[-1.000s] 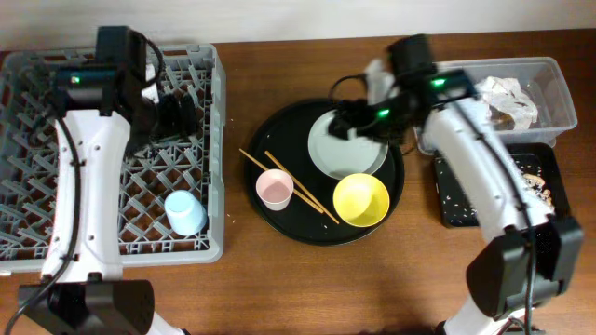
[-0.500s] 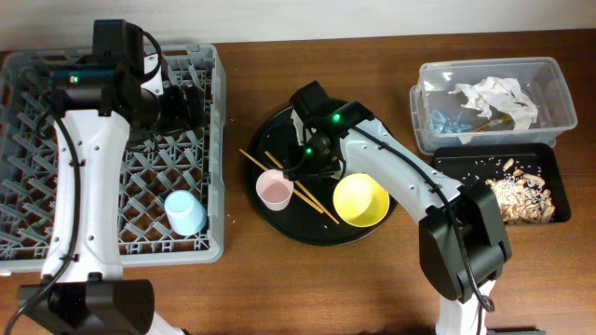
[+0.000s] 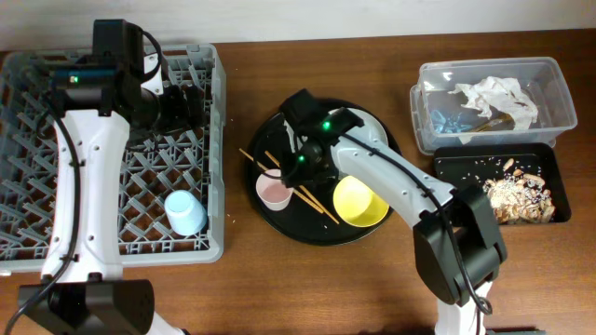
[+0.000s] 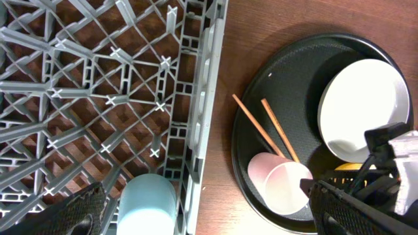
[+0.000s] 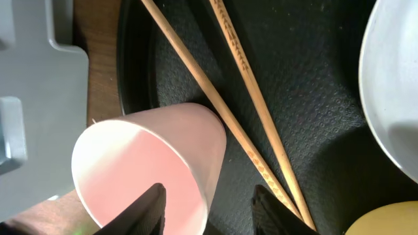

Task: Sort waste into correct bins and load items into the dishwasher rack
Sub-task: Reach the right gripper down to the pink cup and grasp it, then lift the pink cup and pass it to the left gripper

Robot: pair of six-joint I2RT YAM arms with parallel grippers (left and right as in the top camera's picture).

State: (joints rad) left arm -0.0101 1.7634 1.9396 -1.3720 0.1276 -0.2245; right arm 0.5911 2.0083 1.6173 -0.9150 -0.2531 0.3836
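A pink cup (image 3: 274,189) stands upright on the black tray (image 3: 307,228), beside two wooden chopsticks (image 3: 296,191). My right gripper (image 3: 298,167) hangs over it. In the right wrist view the gripper (image 5: 209,196) is half closed and straddles the wall of the pink cup (image 5: 150,163), one finger inside and one outside, with a gap on each side. The chopsticks (image 5: 248,111) run past it. My left gripper (image 4: 209,212) stands wide open over the right edge of the grey rack (image 3: 28,93). A blue cup (image 3: 185,212) sits in that rack.
A white plate (image 3: 372,126) and a yellow bowl (image 3: 360,200) share the tray. At the right, a clear bin (image 3: 559,74) holds crumpled paper and a black bin (image 3: 447,186) holds food scraps.
My right arm swung left from the plate across the tray down to the pink cup, and its jaws narrowed around the cup's wall. The left arm barely moved.
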